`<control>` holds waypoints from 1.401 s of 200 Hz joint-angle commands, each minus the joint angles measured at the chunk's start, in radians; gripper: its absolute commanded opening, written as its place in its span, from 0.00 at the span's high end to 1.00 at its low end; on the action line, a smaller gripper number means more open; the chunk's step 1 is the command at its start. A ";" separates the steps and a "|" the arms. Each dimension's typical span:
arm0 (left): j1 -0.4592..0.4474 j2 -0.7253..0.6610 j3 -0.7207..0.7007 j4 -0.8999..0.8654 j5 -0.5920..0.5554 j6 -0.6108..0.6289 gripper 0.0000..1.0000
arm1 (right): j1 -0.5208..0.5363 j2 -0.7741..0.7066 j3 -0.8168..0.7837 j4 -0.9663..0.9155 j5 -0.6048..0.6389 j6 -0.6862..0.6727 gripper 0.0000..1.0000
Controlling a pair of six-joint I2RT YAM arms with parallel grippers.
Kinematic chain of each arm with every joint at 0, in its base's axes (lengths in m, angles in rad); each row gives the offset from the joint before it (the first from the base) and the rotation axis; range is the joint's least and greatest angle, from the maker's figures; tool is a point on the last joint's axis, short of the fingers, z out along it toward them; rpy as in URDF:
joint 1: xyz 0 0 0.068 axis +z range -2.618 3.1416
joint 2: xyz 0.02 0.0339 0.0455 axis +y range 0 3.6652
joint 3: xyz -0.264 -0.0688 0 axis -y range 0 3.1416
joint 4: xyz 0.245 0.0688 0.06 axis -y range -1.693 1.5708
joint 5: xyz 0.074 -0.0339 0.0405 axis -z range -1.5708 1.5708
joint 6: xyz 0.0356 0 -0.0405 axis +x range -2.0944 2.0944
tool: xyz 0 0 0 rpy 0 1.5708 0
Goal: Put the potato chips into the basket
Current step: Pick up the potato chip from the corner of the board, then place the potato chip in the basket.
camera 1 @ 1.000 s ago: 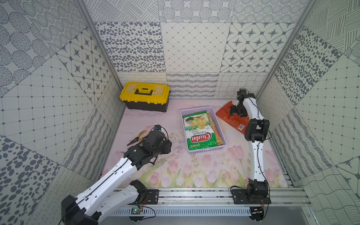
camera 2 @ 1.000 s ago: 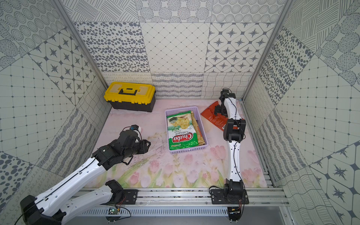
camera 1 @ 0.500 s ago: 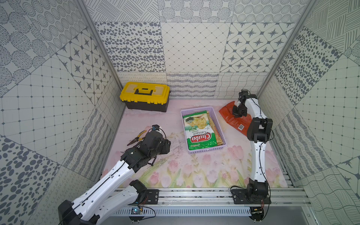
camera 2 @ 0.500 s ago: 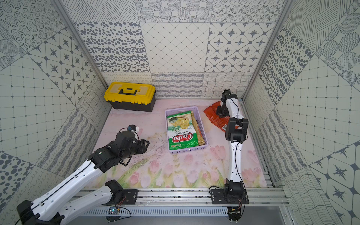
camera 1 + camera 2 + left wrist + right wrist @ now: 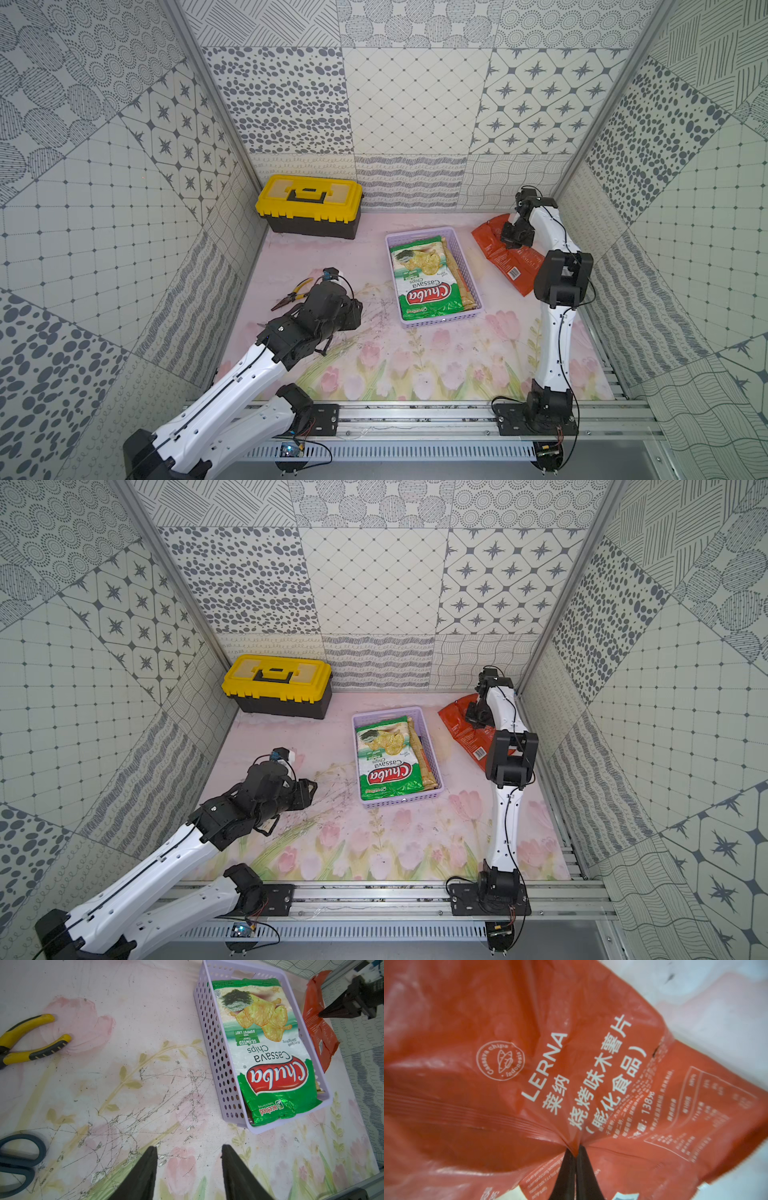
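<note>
- Orange-red foil marks the chip bag (image 5: 529, 1043) that lies outside the basket. It is on the floral mat (image 5: 415, 365) toward the right back corner, with its white "LERNA" print facing up.
- The right gripper (image 5: 576, 1152) is clenched on a pinch of this bag, and the film puckers into the closed tips.
- The lavender perforated basket (image 5: 442, 322) sits mid-table, just beside the orange-red bag.
- Inside it, the green-white Chuba cassava chips bag (image 5: 424, 278) lies on top, and a golden-tan bag (image 5: 457, 270) shows beneath along one side.
- The left gripper (image 5: 188, 1148) is released, its jaws apart with nothing between them, over bare mat left of the basket.
- Yellow-handled pliers (image 5: 31, 1043) and blue-handled scissors (image 5: 18, 1157) lie near the left arm.
- A yellow-lidded black toolbox (image 5: 309, 205) stands at the back left.
</note>
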 commanded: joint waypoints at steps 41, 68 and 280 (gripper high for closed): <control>-0.003 0.002 -0.021 0.030 -0.025 0.052 0.46 | -0.005 -0.419 -0.254 0.154 -0.061 0.224 1.00; -0.003 0.015 -0.019 0.046 -0.032 0.082 0.46 | 0.030 -0.593 -0.393 0.228 -0.070 0.288 1.00; 0.023 0.028 -0.042 0.137 -0.043 0.186 0.45 | 0.657 -0.847 -0.761 0.640 0.090 0.923 1.00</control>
